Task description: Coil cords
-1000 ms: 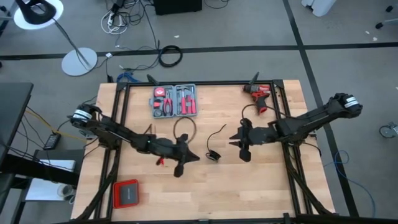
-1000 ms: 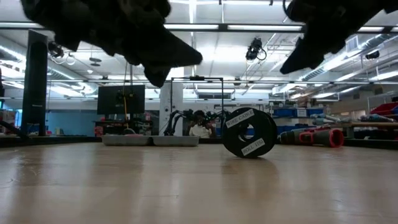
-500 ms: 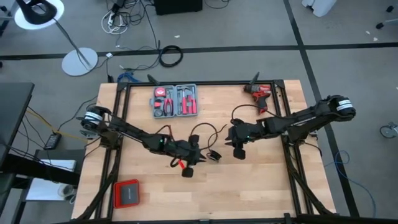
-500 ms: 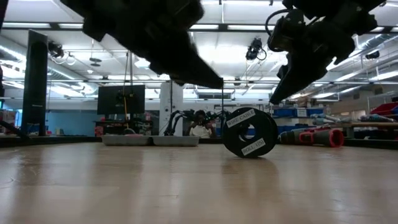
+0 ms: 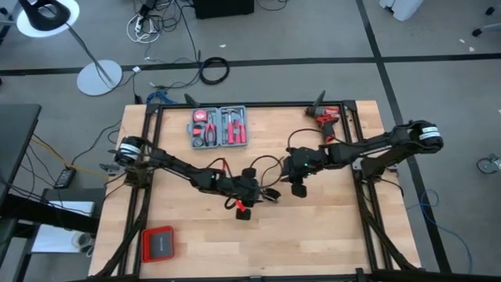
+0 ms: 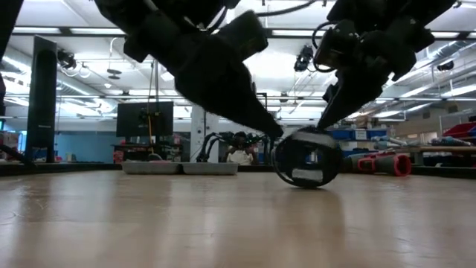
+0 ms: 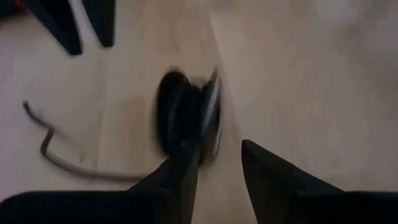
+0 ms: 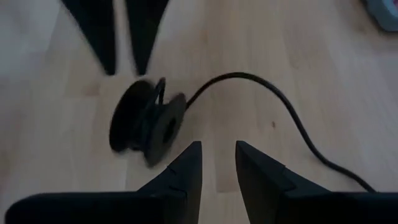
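The cord is a thin black cable (image 8: 273, 93) that ends at a small black reel (image 8: 146, 121). The reel stands on its rim mid-table (image 5: 272, 193). The cable runs slack over the wood (image 7: 53, 152), and a loop of my own wiring shows just far of the left gripper. My left gripper (image 7: 217, 146) is open and low at the reel's left side (image 6: 271, 132). My right gripper (image 8: 217, 144) is open just right of the reel (image 5: 297, 188), tilted down toward it, with nothing between its fingers. My left gripper comes at the reel tilted down from the table's left. One fingertip (image 7: 189, 152) stands right at the reel's rim (image 7: 186, 134), and the other is beside it. The view is blurred, so I cannot tell whether the finger touches the reel.
An open grey tool case (image 5: 221, 127) lies at the far side, left of centre. A red drill (image 5: 327, 121) lies at the far right, and a red-and-black box (image 5: 159, 243) lies near the front left. Black frame rails (image 5: 153, 149) run along the table's sides.
My left gripper has swung toward the table's right edge and come down to the reel. The loop of my own wiring has travelled right with it. My right gripper has moved left and down toward the reel. The reel has turned about where it stands.
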